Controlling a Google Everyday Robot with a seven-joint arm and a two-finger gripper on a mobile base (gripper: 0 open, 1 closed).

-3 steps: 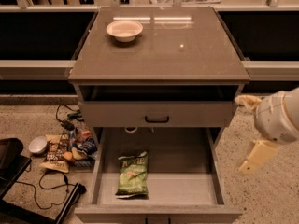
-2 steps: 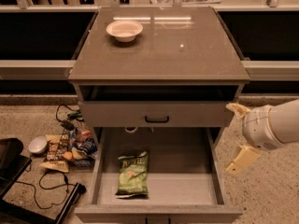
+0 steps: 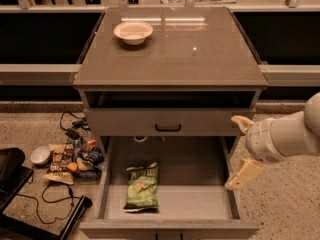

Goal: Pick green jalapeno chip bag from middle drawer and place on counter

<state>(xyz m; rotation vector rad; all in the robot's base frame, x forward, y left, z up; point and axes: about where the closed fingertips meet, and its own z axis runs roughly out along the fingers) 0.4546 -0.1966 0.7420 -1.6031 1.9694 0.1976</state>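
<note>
Gripper [image 3: 243,149] is hovering below the worktop's [image 3: 200,59] front-right corner, fingers spread apart; green jalapeno chip bag [image 3: 142,186] is lying ungrasped in the middle drawer [image 3: 200,201].

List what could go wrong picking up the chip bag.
The open gripper hangs by the right wall of the middle drawer; its lower finger could clip it reaching in. The green jalapeno chip bag lies flat on the drawer floor, so fingers may slip. On the counter, avoid the bowl.

pincer [image 3: 241,149] right of middle drawer [image 3: 200,202], top closed
</note>
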